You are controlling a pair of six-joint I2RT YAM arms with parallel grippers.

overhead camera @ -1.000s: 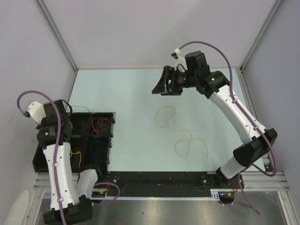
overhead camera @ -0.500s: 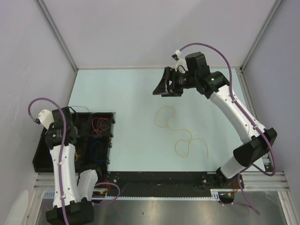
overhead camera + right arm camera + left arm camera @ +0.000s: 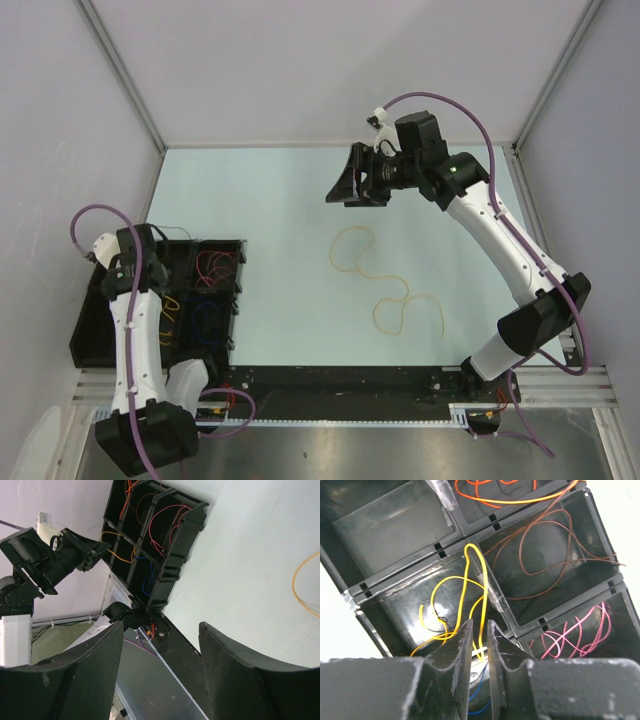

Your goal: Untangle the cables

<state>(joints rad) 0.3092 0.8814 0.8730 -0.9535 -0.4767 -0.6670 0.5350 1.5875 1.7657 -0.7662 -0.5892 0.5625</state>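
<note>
Hovering over the black divided tray (image 3: 238, 262), our left gripper (image 3: 479, 645) has its fingers set narrow, empty above the yellow cable (image 3: 464, 587), which arches up over a divider from its compartment. In the neighbouring compartments we see an orange cable (image 3: 520, 503), a brown cable (image 3: 521, 555) and a pink cable (image 3: 570, 632), each curled on its own. Our right gripper (image 3: 345, 187) hangs spread wide, gripping nothing, above the far part of the table (image 3: 250, 200). A pale yellow-orange cable (image 3: 385, 276) lies in loose loops on the table, well apart from the tray.
</note>
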